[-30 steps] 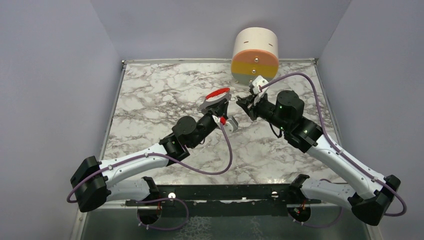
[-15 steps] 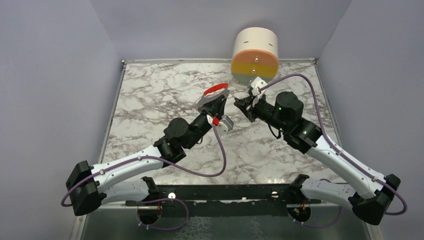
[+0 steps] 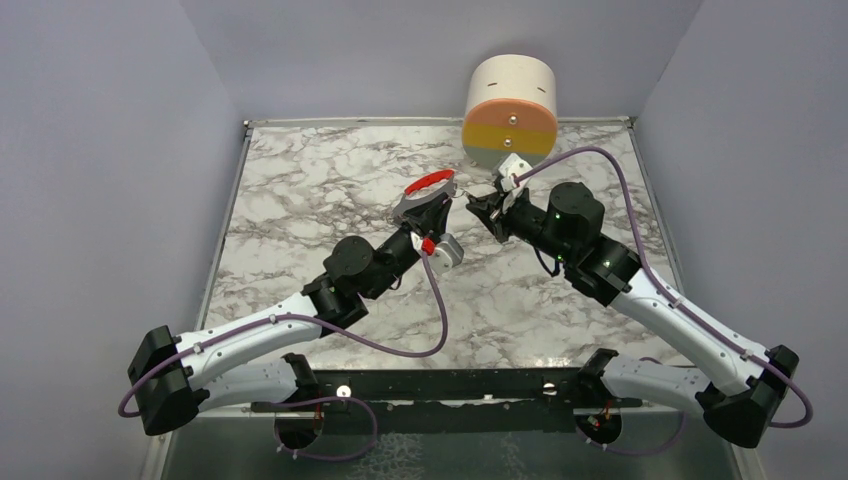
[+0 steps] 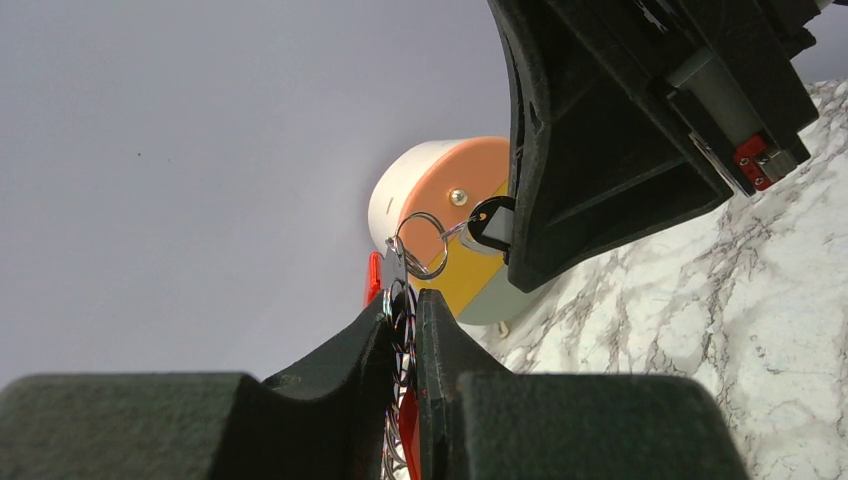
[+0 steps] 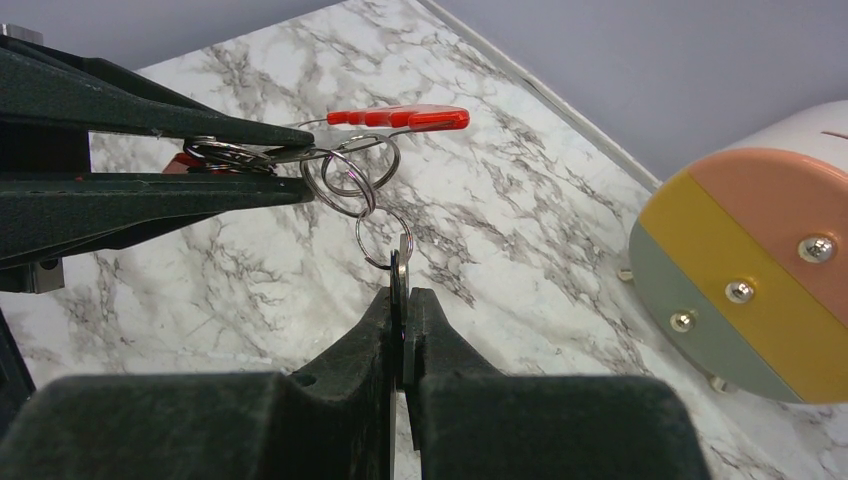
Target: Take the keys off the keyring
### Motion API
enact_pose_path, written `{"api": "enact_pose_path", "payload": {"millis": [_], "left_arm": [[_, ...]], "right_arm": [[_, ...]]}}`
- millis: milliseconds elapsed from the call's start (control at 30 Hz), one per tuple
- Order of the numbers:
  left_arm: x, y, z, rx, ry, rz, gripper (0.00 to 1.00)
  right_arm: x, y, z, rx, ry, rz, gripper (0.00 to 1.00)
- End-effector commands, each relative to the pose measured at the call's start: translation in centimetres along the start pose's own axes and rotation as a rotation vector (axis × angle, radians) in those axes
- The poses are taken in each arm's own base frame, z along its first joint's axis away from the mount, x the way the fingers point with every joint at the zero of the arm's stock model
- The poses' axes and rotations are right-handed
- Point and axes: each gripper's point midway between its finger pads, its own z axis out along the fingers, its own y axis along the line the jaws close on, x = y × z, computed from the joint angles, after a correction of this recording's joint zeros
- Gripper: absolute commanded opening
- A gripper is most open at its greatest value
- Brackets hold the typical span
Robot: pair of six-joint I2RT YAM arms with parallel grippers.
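Note:
My left gripper (image 3: 436, 203) is shut on the keyring (image 5: 345, 178), pinching its silver rings (image 4: 404, 318) above the marble table. The red curved clip (image 3: 432, 183) sticks out past the left fingertips and also shows in the right wrist view (image 5: 400, 118). A thin ring (image 4: 424, 245) hangs free between the grippers. My right gripper (image 3: 482, 208) is shut on the dark-headed key (image 4: 489, 226), which is edge-on between its fingers (image 5: 402, 275) and still linked to a ring. A red bit (image 4: 408, 430) sits between the left fingers; I cannot tell if it is the red-headed key.
A cylinder with a peach, yellow and grey face (image 3: 510, 110) stands at the table's back edge, just behind both grippers. The marble table (image 3: 300, 200) is walled in by grey panels. Purple cables loop over both arms.
The left gripper has risen a little, carrying the keyring up. The right gripper has barely moved. Both stay shut.

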Motion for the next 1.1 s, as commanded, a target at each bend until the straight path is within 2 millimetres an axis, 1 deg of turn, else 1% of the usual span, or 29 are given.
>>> {"api": "enact_pose_path", "payload": {"millis": [0,200,500,600,833,1067], "left_arm": [[-1.8,2.0,-0.1,-0.058,-0.057,-0.007,0.0],[-1.5,1.8,0.0,-0.051,-0.044,-0.008,0.0],[-1.0,1.2,0.3,-0.034,-0.029,-0.009,0.0],[-0.9,1.1,0.4,-0.034,-0.024,-0.008,0.0],[-1.0,1.0,0.6,-0.026,-0.026,-0.009,0.0],[-0.7,0.7,0.9,-0.017,-0.017,-0.005,0.0]], "right_arm": [[-0.9,-0.8,0.1,0.025,-0.012,-0.019,0.02],[-1.4,-0.6,0.2,0.008,-0.023,-0.024,0.02],[-3.0,-0.2,0.1,-0.022,-0.059,-0.038,0.02],[-3.2,0.0,0.3,-0.039,-0.059,-0.04,0.02],[-2.7,0.7,0.8,-0.081,-0.039,-0.04,0.02],[-3.0,1.3,0.9,-0.111,-0.044,-0.045,0.02]]}}
